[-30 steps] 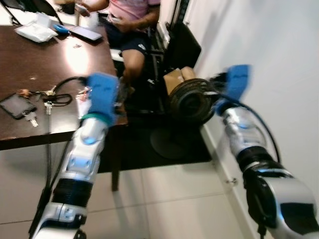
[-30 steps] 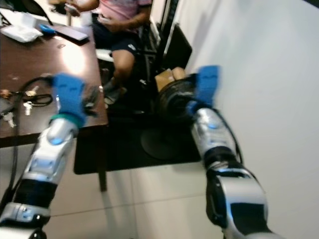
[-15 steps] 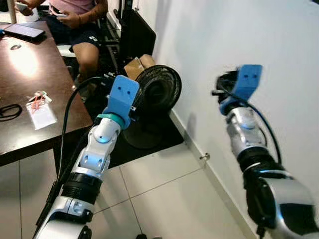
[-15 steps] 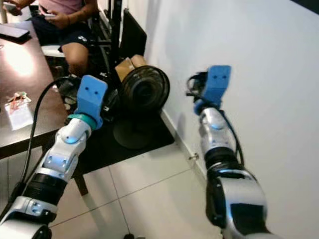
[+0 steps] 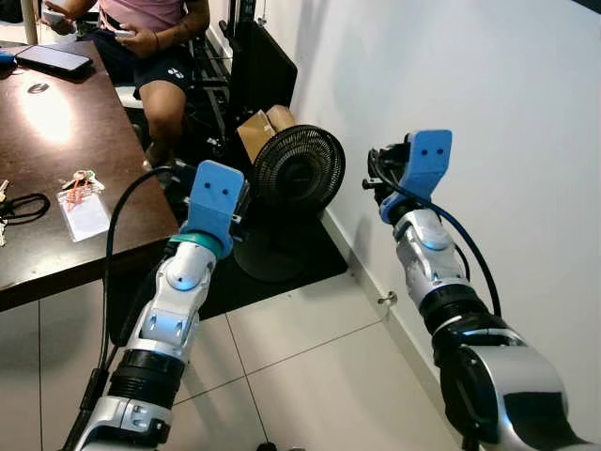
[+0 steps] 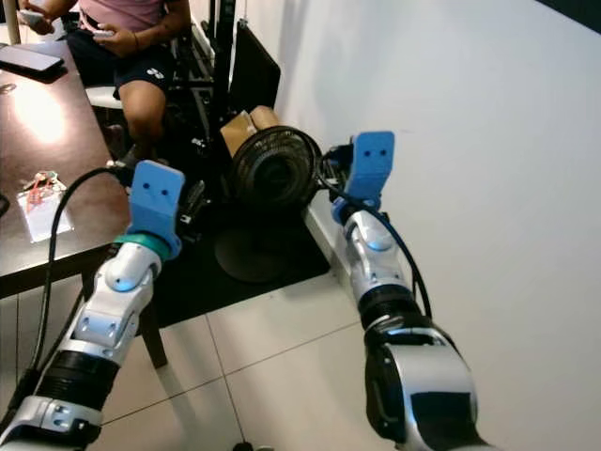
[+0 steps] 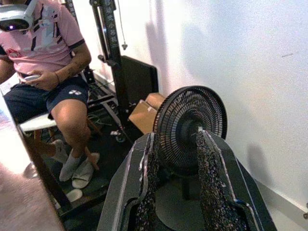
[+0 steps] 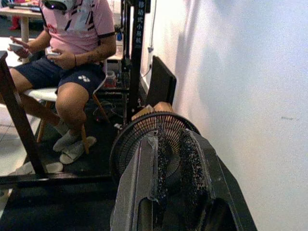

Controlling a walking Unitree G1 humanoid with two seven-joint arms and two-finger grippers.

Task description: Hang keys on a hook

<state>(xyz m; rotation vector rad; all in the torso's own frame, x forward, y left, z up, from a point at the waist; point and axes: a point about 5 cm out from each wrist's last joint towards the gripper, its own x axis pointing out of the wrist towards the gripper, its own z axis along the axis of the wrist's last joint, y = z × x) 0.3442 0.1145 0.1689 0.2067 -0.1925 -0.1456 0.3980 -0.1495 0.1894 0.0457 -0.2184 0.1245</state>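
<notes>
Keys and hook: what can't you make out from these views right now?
- Keys: in the left eye view, what may be keys lie on the table, cut off by the picture's left edge, so their number and ring are unreadable.
- Small fitting low on the wall: too small to tell a hook from a doorstop.
- Tag on the table: print too small to read.

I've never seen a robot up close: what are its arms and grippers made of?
Each silver arm has black joint bands, a dark cable and, on the left one only, a teal ring, and ends in a bright blue block. The grippers' long black fingers have rough, gritty pads.
</notes>
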